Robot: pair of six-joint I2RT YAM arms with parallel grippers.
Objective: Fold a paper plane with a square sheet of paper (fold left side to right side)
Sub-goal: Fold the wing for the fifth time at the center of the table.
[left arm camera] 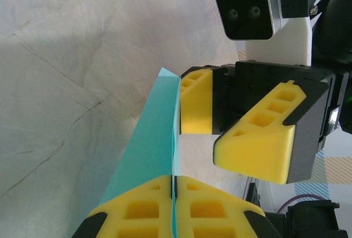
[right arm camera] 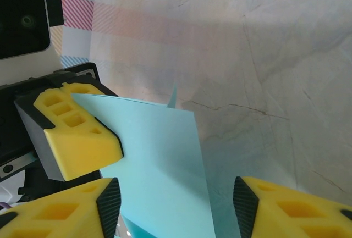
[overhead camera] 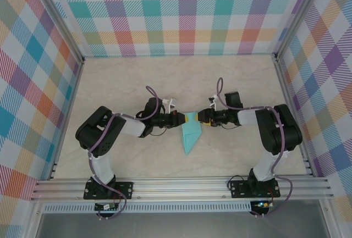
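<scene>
The turquoise paper plane (overhead camera: 190, 137) lies mid-table, its point toward the near edge and its wide end raised between the two grippers. My left gripper (overhead camera: 180, 119) is shut on the thin edge of the paper (left arm camera: 147, 150), its yellow fingers (left arm camera: 137, 216) pressed together with the sheet between them. My right gripper (overhead camera: 203, 120) faces it from the right and stands open. In the right wrist view its fingers (right arm camera: 60, 210) straddle a flap of the paper (right arm camera: 159, 166) with a gap on both sides.
The marble-patterned tabletop (overhead camera: 126, 84) is ringed by aluminium rails (overhead camera: 181, 186) and checked walls (overhead camera: 181, 12). The two grippers stand very close: the right gripper's yellow fingers (left arm camera: 258, 144) and its wrist camera (left arm camera: 246, 7) loom in the left wrist view.
</scene>
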